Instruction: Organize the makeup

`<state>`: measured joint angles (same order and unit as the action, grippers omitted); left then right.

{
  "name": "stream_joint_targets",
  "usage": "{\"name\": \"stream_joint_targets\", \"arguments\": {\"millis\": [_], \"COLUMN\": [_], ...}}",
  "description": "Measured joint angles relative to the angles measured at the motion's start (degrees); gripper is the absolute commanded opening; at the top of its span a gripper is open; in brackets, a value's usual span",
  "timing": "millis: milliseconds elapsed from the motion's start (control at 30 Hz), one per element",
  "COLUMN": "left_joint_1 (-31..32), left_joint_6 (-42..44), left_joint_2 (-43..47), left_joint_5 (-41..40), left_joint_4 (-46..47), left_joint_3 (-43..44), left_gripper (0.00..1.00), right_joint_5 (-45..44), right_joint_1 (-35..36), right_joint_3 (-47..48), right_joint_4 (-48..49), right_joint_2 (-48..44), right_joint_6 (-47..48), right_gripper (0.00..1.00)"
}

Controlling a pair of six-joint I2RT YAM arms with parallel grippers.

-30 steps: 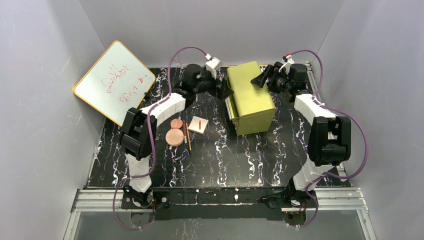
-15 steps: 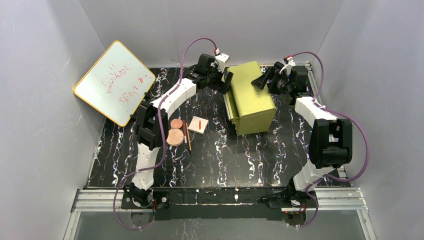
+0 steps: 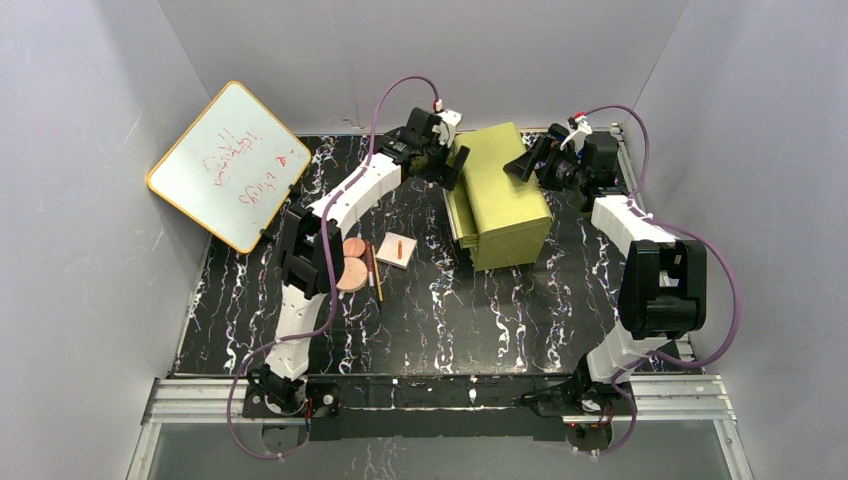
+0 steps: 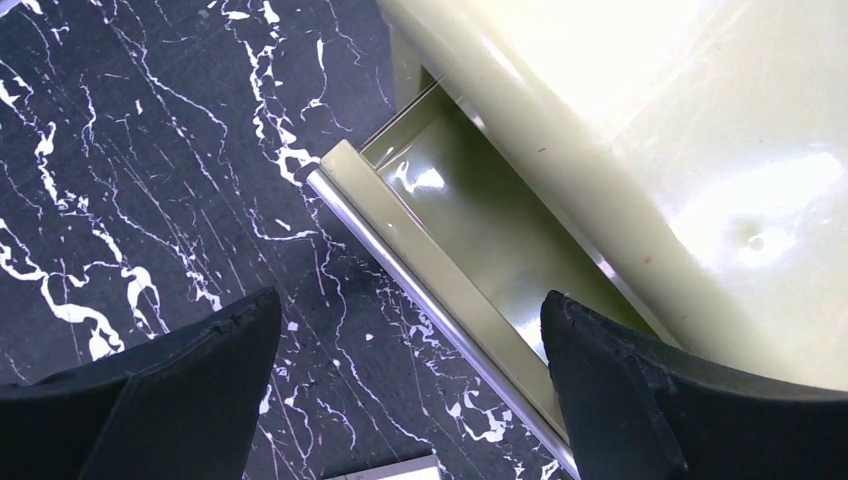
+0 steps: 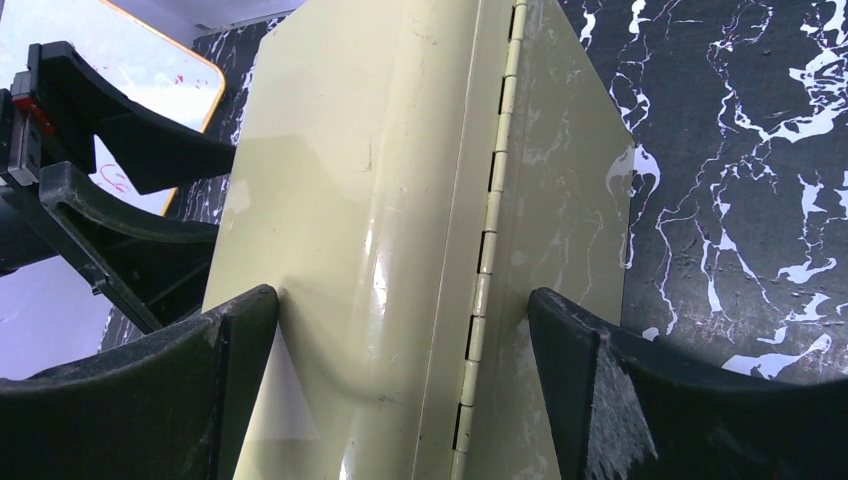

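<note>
The makeup lies left of centre on the black marbled table: a small copper-pink disc [image 3: 353, 246], a larger one [image 3: 351, 274], two thin sticks [image 3: 374, 271] and a white square palette [image 3: 397, 249] with an orange mark. My left gripper [image 3: 455, 164] is open and empty at the yellow-green drawer box's [image 3: 500, 195] back-left edge. In the left wrist view it [image 4: 410, 310] hovers over the slightly open drawer [image 4: 470, 230], with a palette corner [image 4: 392, 471] below. My right gripper [image 3: 523, 160] is open; its fingers [image 5: 590, 380] straddle the box's hinged right edge [image 5: 490, 220].
A yellow-rimmed whiteboard [image 3: 230, 165] with red writing leans against the left wall. Grey walls close in the table on three sides. The left arm's elbow [image 3: 300, 255] stands just left of the discs. The left gripper shows in the right wrist view [image 5: 110, 200].
My left arm has stretched further out; its gripper turned and came lower at the box's back-left edge. The right gripper has hardly moved.
</note>
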<state>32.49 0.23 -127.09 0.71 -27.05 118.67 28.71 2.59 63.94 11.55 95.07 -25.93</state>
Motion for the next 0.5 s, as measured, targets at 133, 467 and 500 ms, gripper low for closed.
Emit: {"name": "stream_joint_targets", "arguments": {"millis": [133, 467, 500], "left_joint_1": [0.0, -1.38, -1.64], "left_joint_6": [0.0, -0.24, -0.24], "left_joint_2": [0.13, 2.86, 3.19], "left_joint_5": [-1.22, -2.23, -2.23], "left_joint_4": [-0.61, -0.2, -0.22], "left_joint_3": [-0.15, -5.01, -5.51], "left_gripper": [0.98, 0.98, 0.98], "right_joint_5": [0.11, 0.46, 0.52], "right_joint_1": [-0.02, -0.2, -0.22], "right_joint_3": [0.02, 0.02, 0.02], "right_joint_4": [-0.02, -0.26, -0.28], "right_joint_2": [0.0, 0.0, 0.0], "right_joint_6": [0.0, 0.07, 0.07], "right_gripper": [1.0, 1.0, 1.0]}}
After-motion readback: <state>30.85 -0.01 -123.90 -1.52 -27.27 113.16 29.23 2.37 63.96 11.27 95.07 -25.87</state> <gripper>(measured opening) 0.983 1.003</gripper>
